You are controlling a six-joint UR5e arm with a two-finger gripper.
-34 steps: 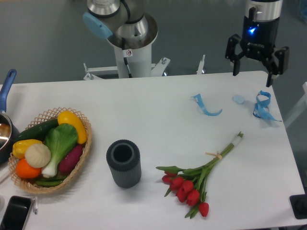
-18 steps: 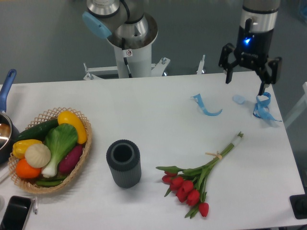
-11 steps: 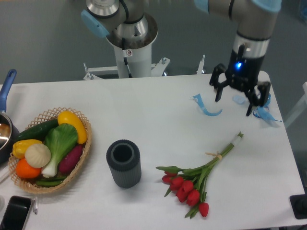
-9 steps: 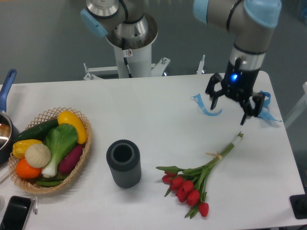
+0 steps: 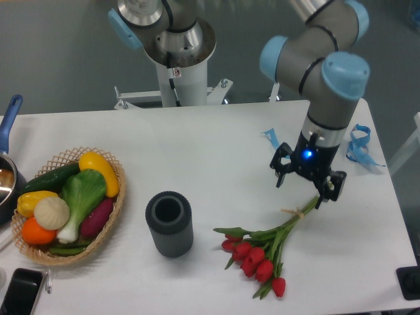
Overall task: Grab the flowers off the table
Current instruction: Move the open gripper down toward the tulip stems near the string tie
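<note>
1. Your gripper [image 5: 300,185] hangs over the right half of the desk [image 5: 210,151], its fingers [image 5: 278,172] spread apart with nothing between them.
2. The flowers [image 5: 266,245] lie flat on the desk toward the front right, red heads pointing to the near edge, stems running up and right under the gripper.
3. You cannot see the far ends of the stems: the gripper body covers them, so whether a finger touches a stem cannot be told from this view.
4. The pale band around the stems shows just left of the right finger's tip.
5. A dark ribbed cylinder [image 5: 169,224] stands upright left of the flowers, well apart from them.
6. The wicker basket [image 5: 39,252] of vegetables sits at the left; a blue-handled pan [image 5: 6,146] and a dark phone [image 5: 20,293] are cut off by the frame edge.
7. One blue ribbon [image 5: 358,144] lies near the right edge; another [image 5: 270,136] is partly hidden behind the arm.
</note>
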